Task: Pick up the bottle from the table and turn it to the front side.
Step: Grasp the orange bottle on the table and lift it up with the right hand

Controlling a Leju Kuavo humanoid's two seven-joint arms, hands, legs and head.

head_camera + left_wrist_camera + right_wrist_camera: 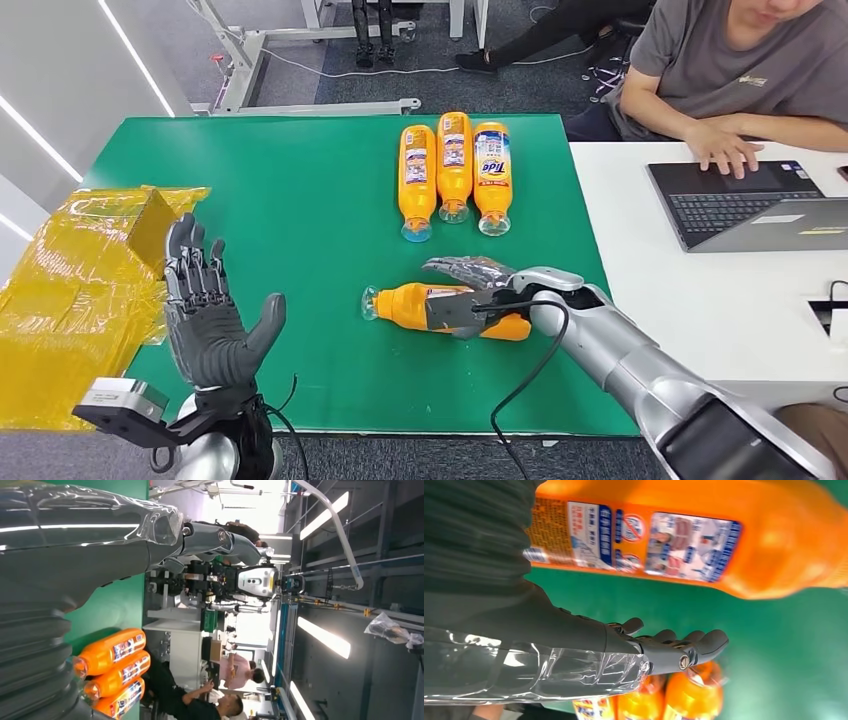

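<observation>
So there are four orange plastic bottles on the green table (280,200) in total, all the same rounded-shoulder shape with glossy printed labels and clear caps. One bottle (415,304) is lying on its side near the front middle of the mat, cap pointing toward the robot's left. The right hand (478,290) is sitting over its label end, and the right wrist view is showing its dark fingers (674,647) stretched out straight beside the bottle rather than wrapped round it, so it's looking wide and not actually holding anything; I can't tell whether it's touching the plastic.

The other three bottles (453,170) are lying side by side in a neat row further back, touching each other, caps pointing toward the robot.

The left hand (212,320) is hovering upright over the front left part of the table, palm facing in, matte grey fingers spread wide with nothing in them.

A box (85,290) wrapped in crinkly yellow film is sitting at the left edge. One person (740,70) in a grey shirt is sitting at a white desk (660,290), one hand resting on a laptop (745,200).
</observation>
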